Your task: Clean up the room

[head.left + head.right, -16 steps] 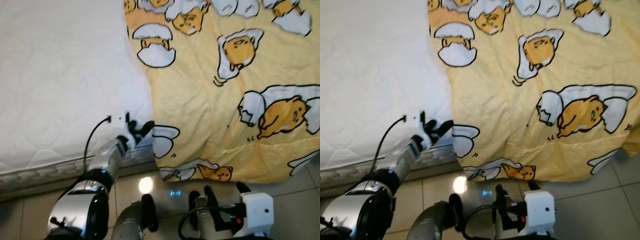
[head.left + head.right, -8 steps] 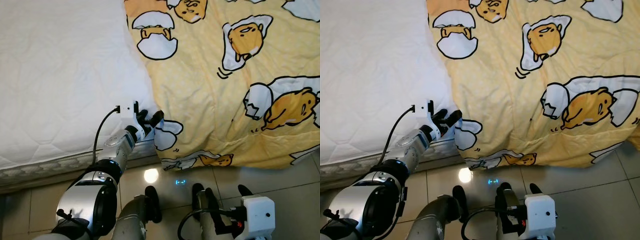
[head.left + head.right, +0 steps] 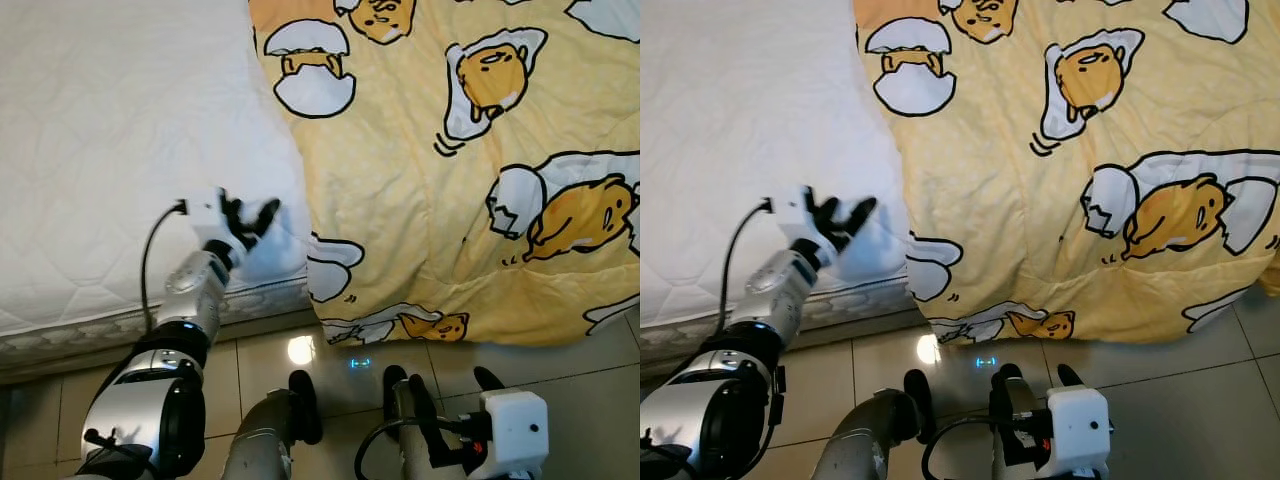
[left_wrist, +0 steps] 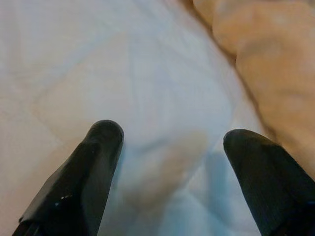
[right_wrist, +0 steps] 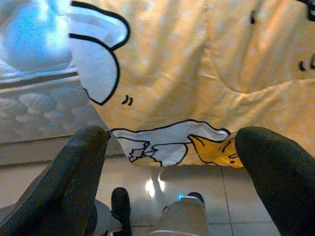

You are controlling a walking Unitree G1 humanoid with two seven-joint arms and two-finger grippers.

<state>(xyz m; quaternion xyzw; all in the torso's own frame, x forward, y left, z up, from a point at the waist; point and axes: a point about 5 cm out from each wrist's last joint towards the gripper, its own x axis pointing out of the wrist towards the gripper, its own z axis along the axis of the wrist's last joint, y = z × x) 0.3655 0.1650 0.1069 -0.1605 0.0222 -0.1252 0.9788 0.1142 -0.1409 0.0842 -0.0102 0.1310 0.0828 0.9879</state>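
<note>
White quilted mattress (image 3: 110, 150) takes up the left part of the head views; its near edge runs along the tiled floor (image 3: 50, 400).

Left gripper (image 3: 247, 217) is raised over the mattress near that near edge, just left of the quilt's border. Its two black fingers (image 4: 93, 162) are spread wide and empty, with white mattress fabric showing between them in the left wrist view. A black cable (image 3: 150, 260) loops from the wrist down along the silver forearm.

Yellow quilt (image 3: 450, 180), printed with egg-and-yolk cartoon figures, covers the right part of the bed. Its left border lies on the mattress right of the left gripper, apart from it. Its lower hem hangs over the near edge of the bed down to the floor.

Right gripper (image 5: 172, 162) is low by the robot's body, over the floor tiles near the hanging hem. Its fingers (image 5: 275, 167) are apart and hold nothing; the right wrist view looks between them at the hem and the mattress side. A white wrist housing (image 3: 515, 425) sits at the bottom right of the head views.
</note>
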